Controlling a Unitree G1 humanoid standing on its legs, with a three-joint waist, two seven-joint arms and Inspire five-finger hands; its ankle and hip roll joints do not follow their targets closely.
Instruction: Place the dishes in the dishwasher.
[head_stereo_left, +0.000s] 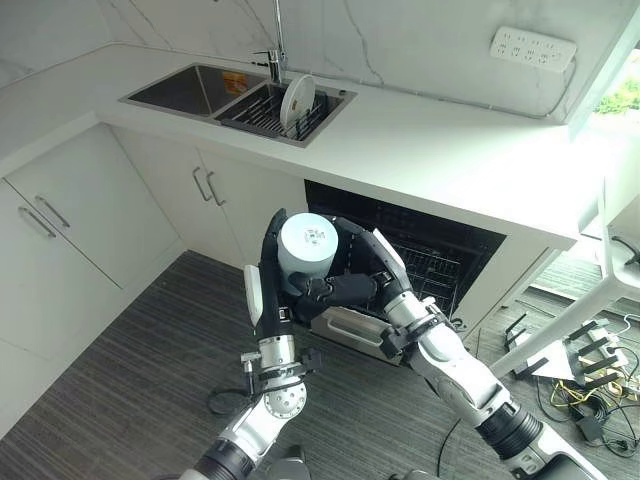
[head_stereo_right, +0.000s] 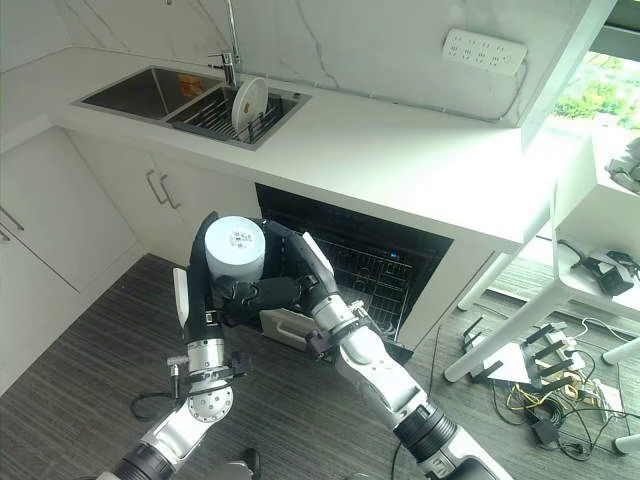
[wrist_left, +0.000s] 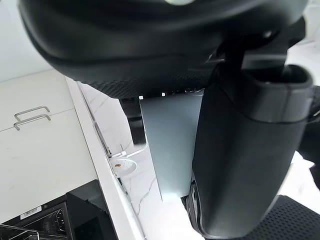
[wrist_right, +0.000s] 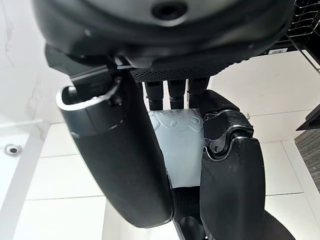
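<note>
The pale blue cup (head_stereo_left: 307, 253) sits in the middle of the frame, upside down, its flat base facing up at the camera; its long side runs up and down. Both hands wrap it; the left hand (head_stereo_left: 266, 262) holds it from the left with curled fingers, and the right hand (head_stereo_left: 350, 285) holds it from the right, its fingers folded across the cup's lower part. The open dishwasher (head_stereo_left: 425, 255) is just behind and to the right of the cup, under the white counter (head_stereo_left: 450, 150); so the cup must go right and back, I think. The right arm is nearer to it. A white plate (head_stereo_left: 297, 101) stands in the sink rack (head_stereo_left: 255, 112), upper left.
</note>
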